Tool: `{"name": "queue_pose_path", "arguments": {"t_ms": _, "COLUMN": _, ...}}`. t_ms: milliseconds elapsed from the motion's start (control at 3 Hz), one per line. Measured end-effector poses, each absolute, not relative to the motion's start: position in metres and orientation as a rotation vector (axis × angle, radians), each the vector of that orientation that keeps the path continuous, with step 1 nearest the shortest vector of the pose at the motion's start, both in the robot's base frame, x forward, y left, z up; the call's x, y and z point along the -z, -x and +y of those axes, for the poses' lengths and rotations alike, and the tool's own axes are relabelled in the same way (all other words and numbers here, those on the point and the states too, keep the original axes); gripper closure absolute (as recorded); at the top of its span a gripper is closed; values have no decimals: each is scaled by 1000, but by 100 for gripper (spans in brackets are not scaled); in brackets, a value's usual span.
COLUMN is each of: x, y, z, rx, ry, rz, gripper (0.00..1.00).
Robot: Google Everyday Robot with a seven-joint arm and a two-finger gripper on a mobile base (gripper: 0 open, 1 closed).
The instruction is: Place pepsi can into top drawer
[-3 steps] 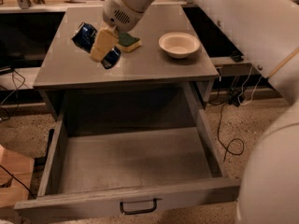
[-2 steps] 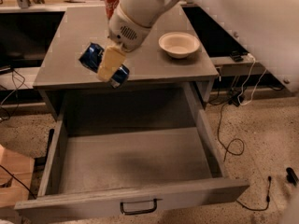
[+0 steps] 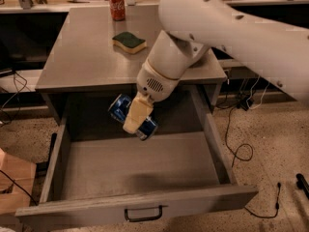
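Note:
The pepsi can (image 3: 120,108) is dark blue with silver rims and lies tilted on its side in my gripper (image 3: 135,120). The gripper is shut on the can, with a tan finger (image 3: 136,115) across its middle. It holds the can in the air over the back part of the open top drawer (image 3: 145,166). The drawer is grey wood, pulled far out, with a small black bar handle (image 3: 143,213) on its front panel. My white arm reaches down from the upper right.
On the grey cabinet top (image 3: 87,57) lie a green and yellow sponge (image 3: 129,41) and a red cola can (image 3: 116,4) at the back. My arm hides the right part of the top. Cables lie on the floor at the right.
My gripper has carried the pepsi can down from above the cabinet top to over the open drawer's back part. The sponge and red cola can have come into view.

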State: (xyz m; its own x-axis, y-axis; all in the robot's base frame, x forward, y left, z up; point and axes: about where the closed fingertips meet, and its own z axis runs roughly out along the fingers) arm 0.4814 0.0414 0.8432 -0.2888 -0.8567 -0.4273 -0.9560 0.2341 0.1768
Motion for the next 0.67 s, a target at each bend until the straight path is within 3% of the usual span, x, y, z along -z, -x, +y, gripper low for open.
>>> {"name": "queue_pose_path", "arguments": {"t_ms": 667, "x": -757, "y": -479, "z": -4, "rx": -645, "ry": 1574, "rz": 2472, "gripper": 100}}
